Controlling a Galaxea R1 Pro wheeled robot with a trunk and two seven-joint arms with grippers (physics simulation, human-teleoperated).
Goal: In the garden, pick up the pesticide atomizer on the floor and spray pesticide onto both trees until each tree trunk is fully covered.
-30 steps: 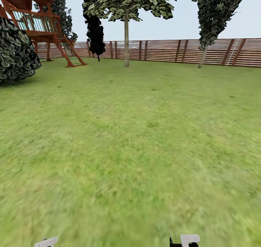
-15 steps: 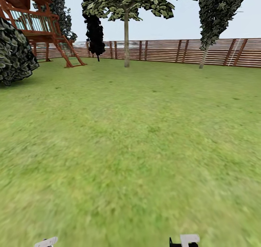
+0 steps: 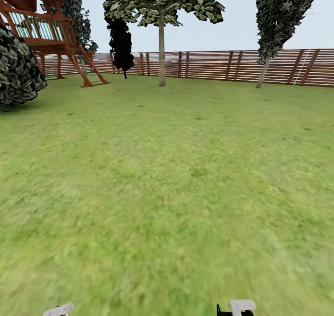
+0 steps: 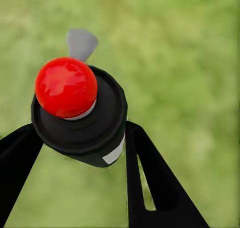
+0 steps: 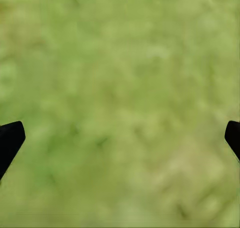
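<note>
Two black fingers of left gripper (image 4: 80, 143) pinching pesticide atomizer (image 4: 80, 112), right gripper (image 5: 120, 138) spread wide over lawn (image 5: 120, 62)

A mottled green grass lawn (image 3: 176, 177) is seen, edged by a brown horizontal-slat wooden fence (image 3: 208, 66). A black round spray bottle (image 4: 85, 125) is shown with a glossy red tip and a white patch, between black jaws.

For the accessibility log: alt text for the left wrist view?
The left gripper clamps the pesticide atomizer, a black bottle with a red tip, between two black fingers, over blurred green lawn.
</note>
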